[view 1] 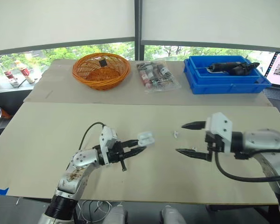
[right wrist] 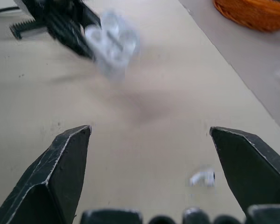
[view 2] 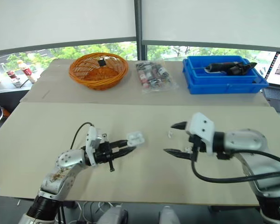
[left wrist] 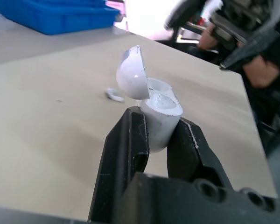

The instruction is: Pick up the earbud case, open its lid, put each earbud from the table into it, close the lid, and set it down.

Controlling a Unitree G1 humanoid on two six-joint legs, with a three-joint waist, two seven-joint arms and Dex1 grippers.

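Your left claw (view 1: 139,146) is clamped on the earbud case (left wrist: 161,112), lid (left wrist: 130,74) flipped open, held off the desk (view 1: 46,140). Right claw (view 1: 179,138) is spread wide and empty. One earbud (right wrist: 203,178) lies on the desk between the claws, nearer the right.

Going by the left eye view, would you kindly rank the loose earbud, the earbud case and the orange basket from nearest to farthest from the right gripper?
1. The earbud: lying just off the fingertips of the open right gripper.
2. The earbud case: lid open, held by the left gripper, to the robot's left of the earbud.
3. The orange basket: far back, on the robot's left.
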